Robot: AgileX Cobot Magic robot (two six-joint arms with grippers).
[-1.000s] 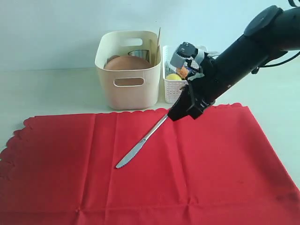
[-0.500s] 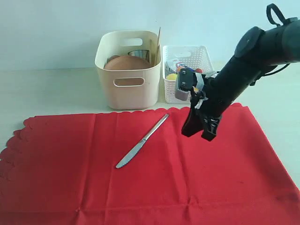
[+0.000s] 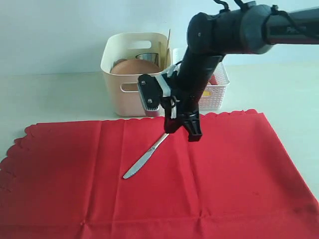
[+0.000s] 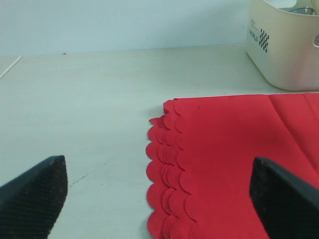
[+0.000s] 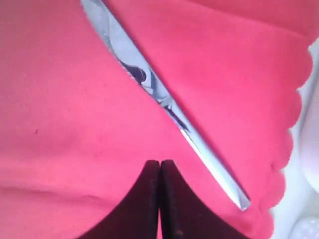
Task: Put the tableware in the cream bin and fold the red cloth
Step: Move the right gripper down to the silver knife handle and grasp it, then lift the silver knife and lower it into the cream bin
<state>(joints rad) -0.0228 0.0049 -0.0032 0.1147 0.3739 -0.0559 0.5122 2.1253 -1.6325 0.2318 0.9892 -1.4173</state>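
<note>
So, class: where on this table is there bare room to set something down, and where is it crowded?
Free: the table left of the cream bin; also the red cloth right of the right gripper. Crowded: around the knife beside it.

pale table carries the red cloth in front, cream bin and white basket behind

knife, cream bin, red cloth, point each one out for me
knife [image 3: 145,156], exterior view, on the blade near the handle
cream bin [image 3: 137,103], exterior view, on the front wall below the handle cut-out
red cloth [image 3: 224,169], exterior view, on bare fabric right of the knife
</note>
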